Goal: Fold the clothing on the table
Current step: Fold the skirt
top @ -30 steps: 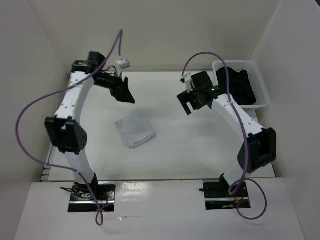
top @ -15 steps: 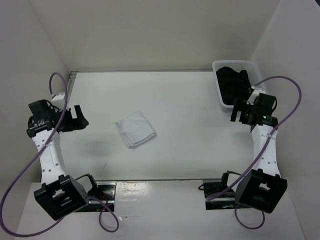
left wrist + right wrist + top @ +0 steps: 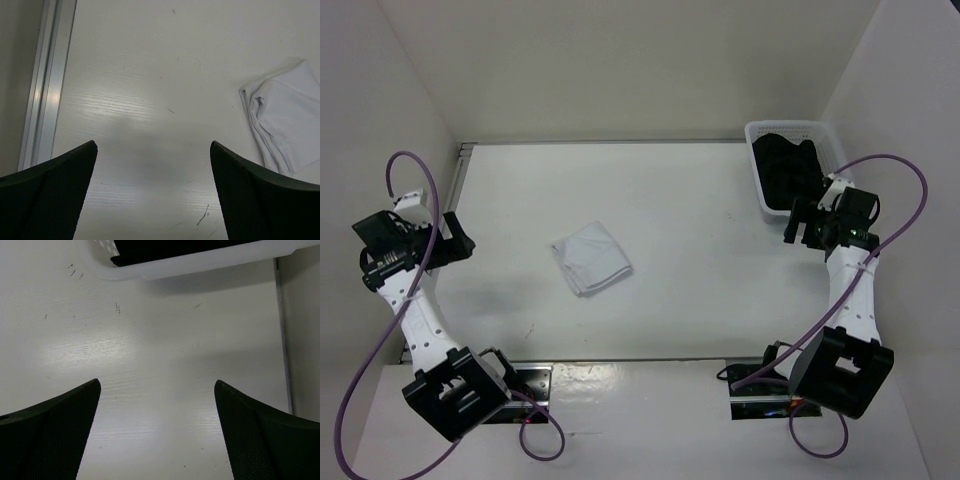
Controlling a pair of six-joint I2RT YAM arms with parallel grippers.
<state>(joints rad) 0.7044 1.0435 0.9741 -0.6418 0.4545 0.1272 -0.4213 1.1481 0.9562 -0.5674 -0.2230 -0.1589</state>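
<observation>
Clothing, soft white folded square, wrinkled

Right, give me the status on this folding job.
Done: the clothing lies folded in a compact layered square on the table. In hand: nothing; left jaws and right jaws stand open and empty at the table's sides. Left: seemingly nothing for this piece; a black garment sits in the basket.
</observation>
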